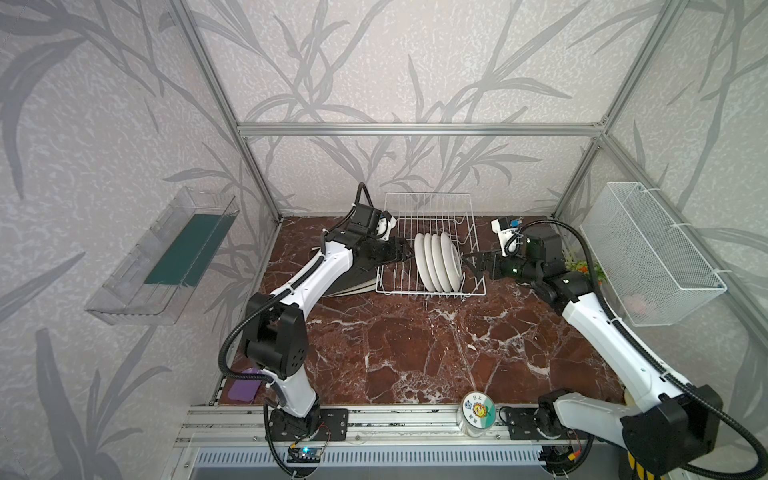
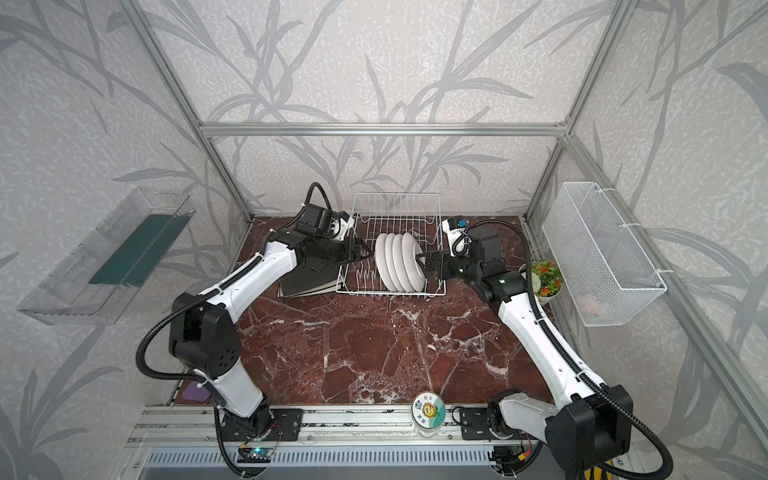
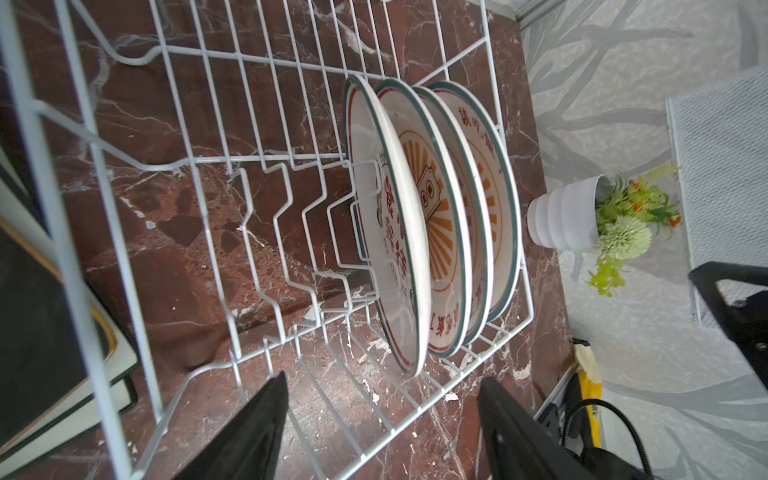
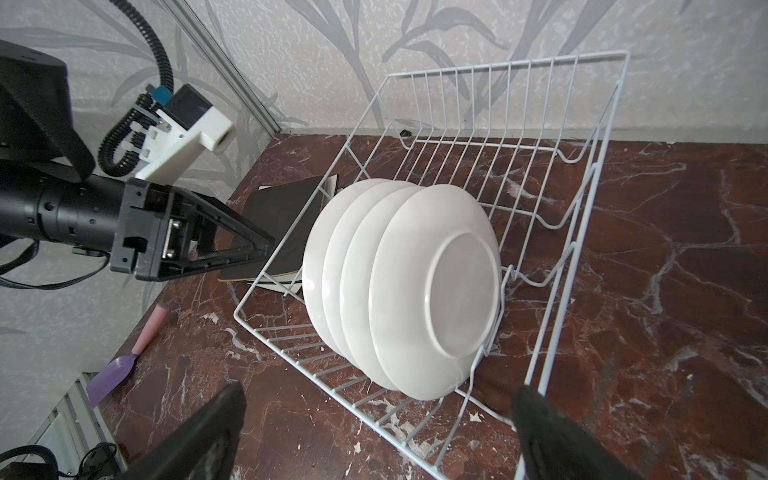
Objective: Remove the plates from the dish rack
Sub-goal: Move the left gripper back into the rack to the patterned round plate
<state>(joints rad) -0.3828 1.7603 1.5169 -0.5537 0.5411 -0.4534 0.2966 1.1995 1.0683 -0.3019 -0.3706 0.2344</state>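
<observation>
On the left wall hangs a clear shelf [image 1: 162, 266] with a dark green sheet in it, and a purple spatula [image 1: 245, 390] lies at the near left edge of the brown marble table [image 1: 415, 353]. Further back, a stack of books [image 1: 359, 276] lies flat on the table just beside the left side of the dish rack [image 1: 430, 294], a black one on top with cream edges showing beneath it. The left arm reaches over this stack. The left gripper [image 1: 405, 252] sits at the rack's left rim and points in toward the round plates [image 1: 438, 262]. Its fingers are spread with nothing between them, close to the nearest plate but not touching it. The white wire rack stands at the back middle of the table. Four round plates stand on edge in the slots of its right half, close together. The left wrist view shows their orange sunburst faces [image 3: 436, 232] and the right wrist view their plain white backs [image 4: 415, 282]. The right gripper [image 1: 467, 262] is at the rack's right rim, facing those backs, its fingers wide apart and holding nothing. Behind the right arm a white pot of flowers [image 2: 546, 278] stands near the right wall, where a white mesh basket [image 1: 648, 253] hangs. A jar with a flower sticker [image 1: 478, 411] stands on the front rail.
</observation>
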